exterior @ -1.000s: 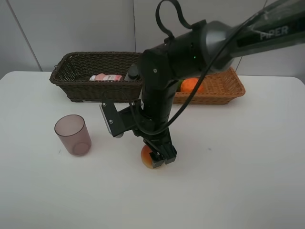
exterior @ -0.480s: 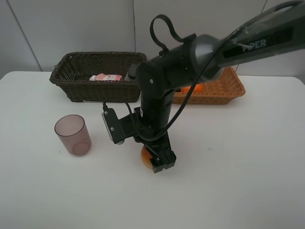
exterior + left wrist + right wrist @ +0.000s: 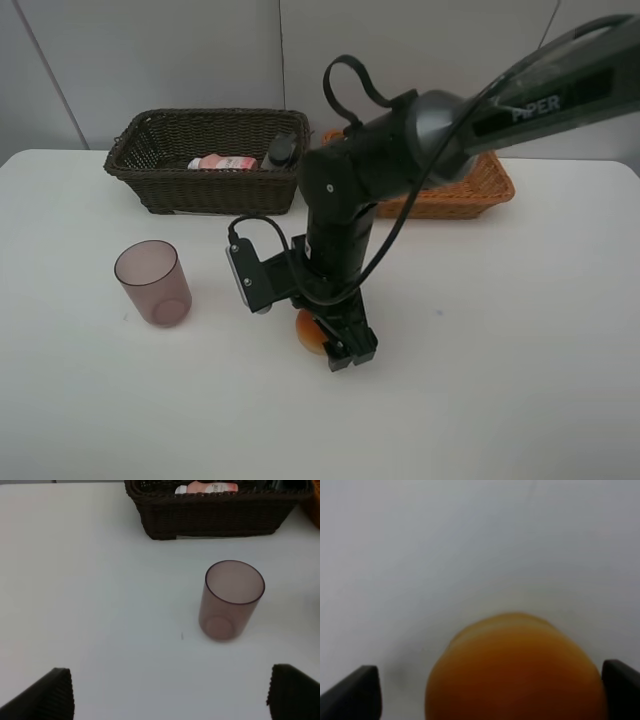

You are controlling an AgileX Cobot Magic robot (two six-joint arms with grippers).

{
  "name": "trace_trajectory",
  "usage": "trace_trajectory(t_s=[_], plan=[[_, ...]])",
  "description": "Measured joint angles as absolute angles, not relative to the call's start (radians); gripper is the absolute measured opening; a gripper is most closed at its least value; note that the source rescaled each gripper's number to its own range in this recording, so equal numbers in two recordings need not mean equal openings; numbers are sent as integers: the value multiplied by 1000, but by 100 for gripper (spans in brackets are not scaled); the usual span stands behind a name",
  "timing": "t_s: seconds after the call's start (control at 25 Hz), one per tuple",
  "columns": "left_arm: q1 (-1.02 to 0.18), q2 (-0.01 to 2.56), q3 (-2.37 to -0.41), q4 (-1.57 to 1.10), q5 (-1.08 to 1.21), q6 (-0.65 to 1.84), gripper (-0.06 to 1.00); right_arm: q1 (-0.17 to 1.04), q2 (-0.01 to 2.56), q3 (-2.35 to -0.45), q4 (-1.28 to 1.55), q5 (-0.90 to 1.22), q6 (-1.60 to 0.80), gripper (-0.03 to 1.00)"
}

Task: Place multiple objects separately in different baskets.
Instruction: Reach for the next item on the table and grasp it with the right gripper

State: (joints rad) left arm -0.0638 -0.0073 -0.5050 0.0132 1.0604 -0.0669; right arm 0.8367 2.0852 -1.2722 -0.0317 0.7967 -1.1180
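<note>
While right gripper (image 3: 487,687) straddles the red-orange fruit (image 3: 308,334) at lower centre of high view, jaws wide, not clamped, left gripper (image 3: 172,690) jaws wide, empty, cup (image 3: 152,283) centre-left.

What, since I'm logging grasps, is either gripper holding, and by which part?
Nothing is held. The right gripper straddles the fruit on the table, jaws open, a gap on one side; the left gripper is open, empty.

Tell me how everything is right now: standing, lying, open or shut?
left gripper: open, empty.
right gripper: open, around the red-orange fruit.
red-orange fruit: on the table, not squeezed.
mauve cup: upright, empty.
pink bottle: lying in the dark basket.
dark grey bottle: in the dark basket too.
tan basket: mostly hidden by the arm.
</note>
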Motion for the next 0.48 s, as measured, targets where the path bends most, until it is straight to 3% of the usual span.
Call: trace_trajectory(t_s=[0.28, 0.36, 0.48], plan=[[-64, -7, -505, 13, 1060, -67, 100, 837, 2085, -1258, -32, 761, -1116, 90], [-64, -7, -505, 13, 1060, -67, 100, 837, 2085, -1258, -32, 759, -1116, 79], [-64, -7, -505, 13, 1060, -67, 100, 837, 2085, -1258, -35, 757, -1116, 53]])
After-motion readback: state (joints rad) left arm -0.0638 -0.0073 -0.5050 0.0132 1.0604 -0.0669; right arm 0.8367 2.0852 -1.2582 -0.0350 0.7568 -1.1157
